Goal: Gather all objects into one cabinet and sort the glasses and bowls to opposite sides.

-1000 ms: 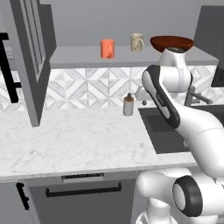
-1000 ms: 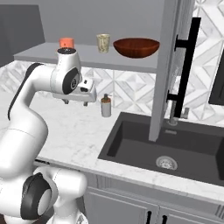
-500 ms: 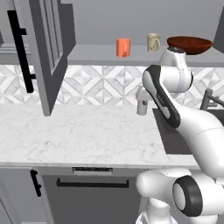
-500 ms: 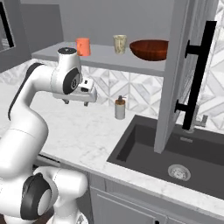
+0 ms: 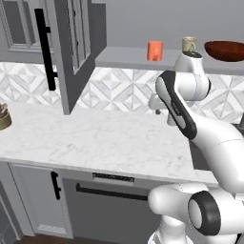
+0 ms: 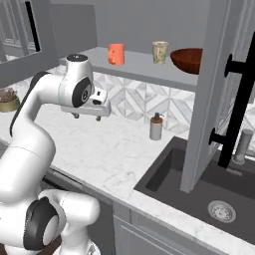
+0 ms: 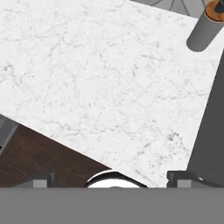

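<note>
Sitting far left on the marble counter [image 6: 99, 149], a small potted succulent in a gold pot stands well apart from everything else. Up on the open cabinet's shelf [image 6: 134, 67] stand the orange tumbler [image 6: 116, 54], then the cream mug [image 6: 160, 52], then the red-brown bowl [image 6: 188, 60] — all in a row. Below them the gripper [image 6: 85, 116] hangs over bare counter, fingers spread wide and holding nothing — a soap bottle [image 6: 156, 127] stands to its right, beside the sink [image 6: 209, 187].
</note>
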Controlling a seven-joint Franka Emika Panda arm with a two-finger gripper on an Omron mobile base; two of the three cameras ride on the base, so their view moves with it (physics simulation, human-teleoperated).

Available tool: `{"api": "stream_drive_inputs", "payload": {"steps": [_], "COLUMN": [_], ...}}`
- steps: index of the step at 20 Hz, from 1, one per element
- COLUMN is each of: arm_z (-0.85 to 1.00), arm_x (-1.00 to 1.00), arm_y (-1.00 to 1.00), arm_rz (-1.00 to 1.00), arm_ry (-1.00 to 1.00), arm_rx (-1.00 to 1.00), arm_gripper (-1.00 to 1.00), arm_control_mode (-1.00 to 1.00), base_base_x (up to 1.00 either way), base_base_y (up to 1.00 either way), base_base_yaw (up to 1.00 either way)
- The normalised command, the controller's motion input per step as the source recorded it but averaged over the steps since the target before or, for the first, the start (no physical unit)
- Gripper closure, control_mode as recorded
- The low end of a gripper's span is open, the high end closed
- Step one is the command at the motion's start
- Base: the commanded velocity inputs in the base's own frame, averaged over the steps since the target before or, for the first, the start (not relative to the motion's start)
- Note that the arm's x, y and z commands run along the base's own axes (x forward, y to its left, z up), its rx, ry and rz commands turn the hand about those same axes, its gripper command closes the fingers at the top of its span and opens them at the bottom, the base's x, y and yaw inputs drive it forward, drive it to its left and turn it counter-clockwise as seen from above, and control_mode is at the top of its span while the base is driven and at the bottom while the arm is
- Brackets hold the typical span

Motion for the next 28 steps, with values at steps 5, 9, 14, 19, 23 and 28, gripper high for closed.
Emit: {"api": "stream_drive_inputs", "payload": {"steps": [5,9,14,19,23,28], "arm_z": [0.0,0.0,0.0,0.0,0.0,0.0], "arm_x": [0.0,0.0,0.0,0.0,0.0,0.0], "arm_y": [0.0,0.0,0.0,0.0,0.0,0.0], "arm_rz": [0.0,0.0,0.0,0.0,0.0,0.0], "arm_ry": [0.0,0.0,0.0,0.0,0.0,0.0], "arm_rx": [0.0,0.0,0.0,0.0,0.0,0.0], "arm_gripper": [-1.0,-1.0,-1.0,-1.0,-1.0,-1.0], "arm_control_mode": [1.0,1.0,1.0,1.0,1.0,1.0], "base_base_x": [-0.56,-0.26,-0.07,-0.1,-0.23,-0.18], "base_base_y": [0.11,0.13,0.13,0.19,0.18,0.19], "base_base_yaw": [0.14,0.3,0.33,0.37,0.38,0.41]}}
